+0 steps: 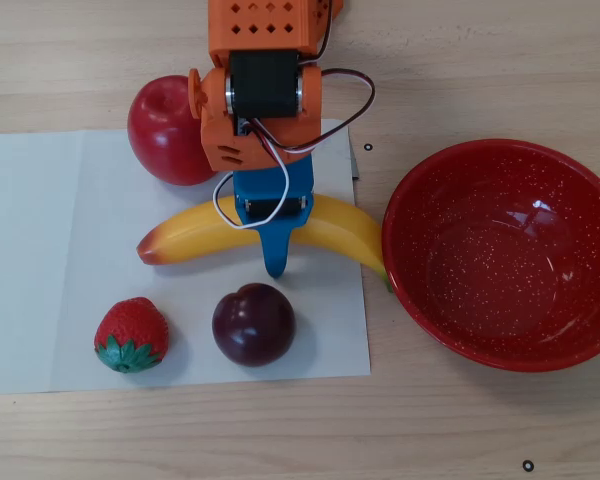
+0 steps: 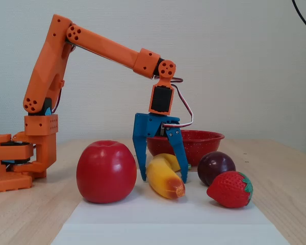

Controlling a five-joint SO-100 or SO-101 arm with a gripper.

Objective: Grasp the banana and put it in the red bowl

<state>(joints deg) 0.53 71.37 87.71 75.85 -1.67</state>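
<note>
The yellow banana [image 1: 195, 237] lies on white paper, its orange-red tip to the left and its other end touching the red bowl [image 1: 412, 200] in the overhead view. The speckled red bowl is empty, at the right. In the fixed view the banana [image 2: 166, 179] lies in front of the bowl [image 2: 201, 140]. My blue gripper [image 2: 162, 177] points straight down and is open, one finger on each side of the banana's middle, tips near the table. In the overhead view the gripper [image 1: 273, 235] straddles the banana; the far finger is hidden under the wrist.
A red apple [image 1: 165, 130] sits just behind the banana, close to the wrist. A dark plum [image 1: 253, 323] and a strawberry [image 1: 130, 335] lie in front on the white paper [image 1: 40, 260]. The arm's base [image 2: 15, 163] stands at the left of the fixed view.
</note>
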